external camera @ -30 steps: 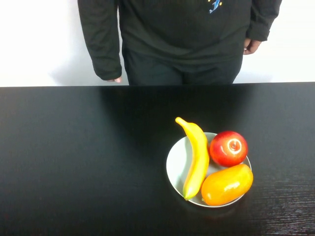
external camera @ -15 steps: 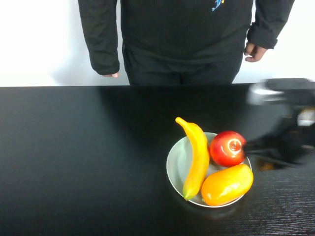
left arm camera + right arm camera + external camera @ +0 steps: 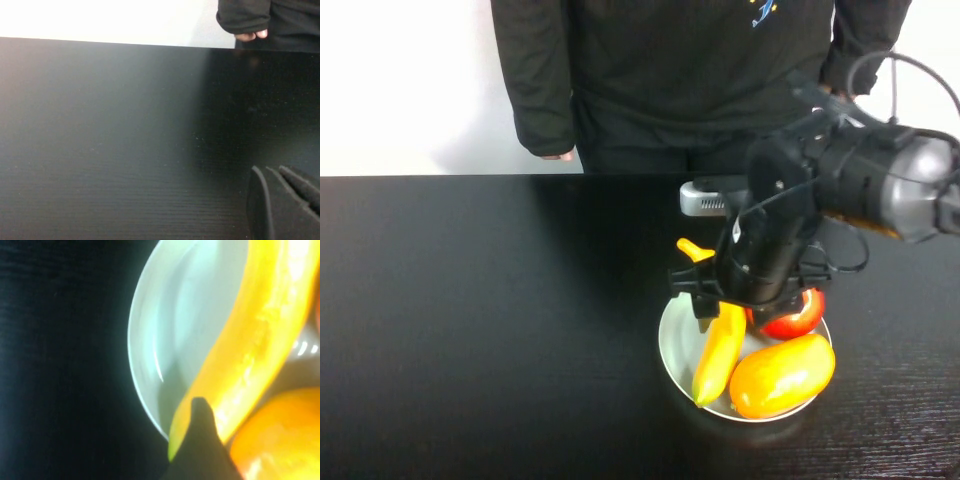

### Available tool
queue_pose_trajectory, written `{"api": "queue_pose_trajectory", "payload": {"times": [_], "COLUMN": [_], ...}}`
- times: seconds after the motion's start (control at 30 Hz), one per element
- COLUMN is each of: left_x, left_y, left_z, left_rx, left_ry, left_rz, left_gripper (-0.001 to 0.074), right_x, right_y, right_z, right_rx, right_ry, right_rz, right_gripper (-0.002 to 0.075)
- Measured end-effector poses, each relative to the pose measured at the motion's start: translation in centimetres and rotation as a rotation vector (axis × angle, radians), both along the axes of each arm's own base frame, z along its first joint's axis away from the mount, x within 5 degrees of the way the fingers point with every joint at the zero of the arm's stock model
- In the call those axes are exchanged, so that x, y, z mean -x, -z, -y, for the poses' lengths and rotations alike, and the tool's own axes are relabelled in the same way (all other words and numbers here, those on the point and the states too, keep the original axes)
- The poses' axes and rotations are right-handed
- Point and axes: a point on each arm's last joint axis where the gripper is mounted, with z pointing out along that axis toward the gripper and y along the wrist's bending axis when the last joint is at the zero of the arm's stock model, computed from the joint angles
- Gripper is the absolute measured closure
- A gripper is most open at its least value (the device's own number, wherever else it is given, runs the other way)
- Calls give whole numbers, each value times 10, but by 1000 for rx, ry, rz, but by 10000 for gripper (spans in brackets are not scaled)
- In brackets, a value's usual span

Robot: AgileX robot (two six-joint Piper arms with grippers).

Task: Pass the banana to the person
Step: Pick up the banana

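Observation:
The yellow banana (image 3: 718, 352) lies on the left side of a white plate (image 3: 674, 338), its stem pointing to the far side. My right gripper (image 3: 724, 302) hangs open right over the banana's middle, with one dark finger (image 3: 199, 440) beside the banana (image 3: 255, 340) in the right wrist view. The person (image 3: 680, 70) in a dark sweater stands behind the table's far edge, arms down. My left gripper (image 3: 272, 171) is out of the high view; it hangs well above bare table, fingers together and empty.
A red apple (image 3: 802, 316) and a yellow-orange mango (image 3: 782, 376) share the plate, right of the banana. The mango (image 3: 280, 440) lies next to the right gripper's finger. The person's hand (image 3: 250, 36) hangs at the black table's (image 3: 480, 320) far edge.
The right arm has swung in from the right edge and now stands over the plate, its gripper above the banana. The fruit has not moved. The person shifted slightly.

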Motion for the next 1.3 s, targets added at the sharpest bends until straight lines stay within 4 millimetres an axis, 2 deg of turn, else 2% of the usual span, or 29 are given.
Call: {"api": "queue_pose_trajectory", "payload": {"times": [0.4,0.9,1.0,1.13,1.3], "left_x": [0,0,0,0,0], "left_y": [0,0,0,0,0], "left_z": [0,0,0,0,0], "left_rx": [0,0,0,0,0], "left_ry": [0,0,0,0,0], "left_rz": [0,0,0,0,0], "left_gripper": [739,739,739,739,739], "right_x": [-10,-19,-20,-20,-20], "right_y": [39,69,74,76,75], "right_z": [-7,-14,-15,-15,-15], "right_rx": [39,21,26,27,22], "right_ry": [68,133,136,136,141], "right_rz": [-80,-90,-96,-97,-98], "right_gripper": [285,286,314,433,442]}}
